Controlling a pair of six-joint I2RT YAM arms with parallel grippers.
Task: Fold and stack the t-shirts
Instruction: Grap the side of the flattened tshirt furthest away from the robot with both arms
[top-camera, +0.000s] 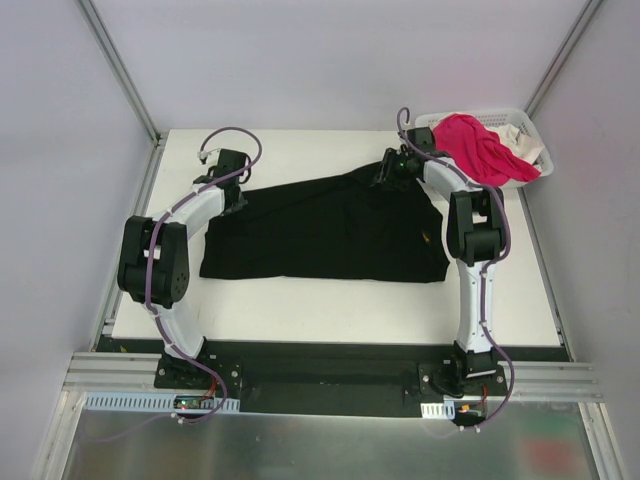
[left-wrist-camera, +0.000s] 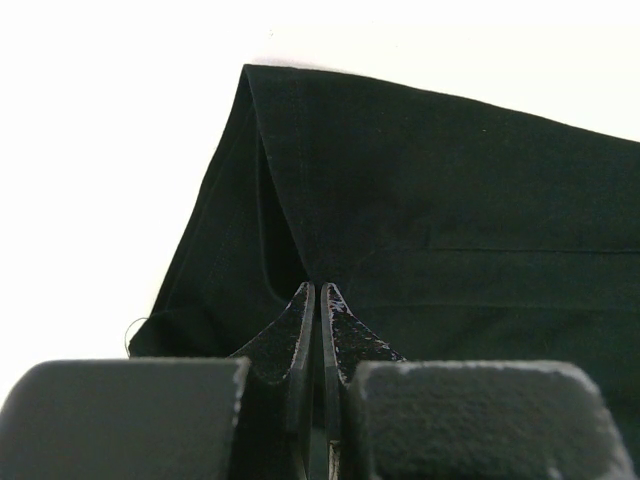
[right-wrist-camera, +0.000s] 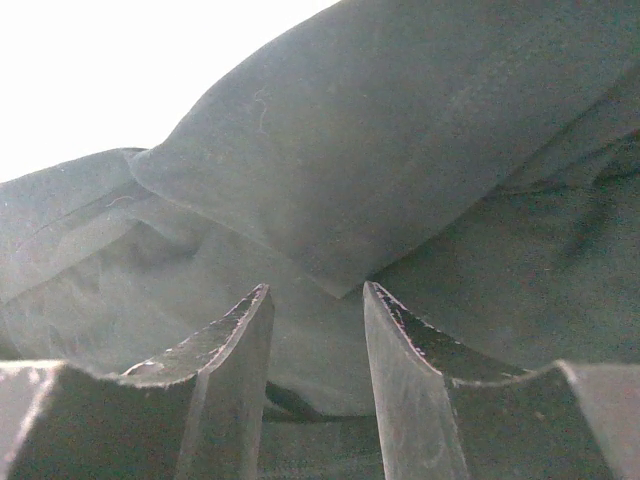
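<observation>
Stretching across the middle of the white table (top-camera: 330, 300), the black t-shirt (top-camera: 330, 235) lies flat with its long axis running left to right; its near edge is straight and roughly parallel to the table's front, while its far edge climbs toward the right, so the cloth is deeper at the right end than at the left; which end is the collar cannot be told from above. At the far left corner the left gripper (top-camera: 232, 196) sits on the cloth; the left wrist view shows its jaws pressed together on the black fabric at the fingertips (left-wrist-camera: 318, 295), the cloth drawn up into a small tent there, with a stitched hem line running along the edge beside the pinch. At the far right corner the right gripper (top-camera: 388, 172) rests over a raised ridge of the same shirt; in the right wrist view its jaws stand partly apart (right-wrist-camera: 317, 288), a folded lip of dark cloth lying just ahead of the tips and not clamped between them. Beyond the table's far right corner sits a white lattice basket (top-camera: 500, 117); the pink t-shirt (top-camera: 472, 145) is heaped in it, spilling over its near rim, and the white t-shirt (top-camera: 522, 148) is bunched just beside it, toward the basket's right end.
</observation>
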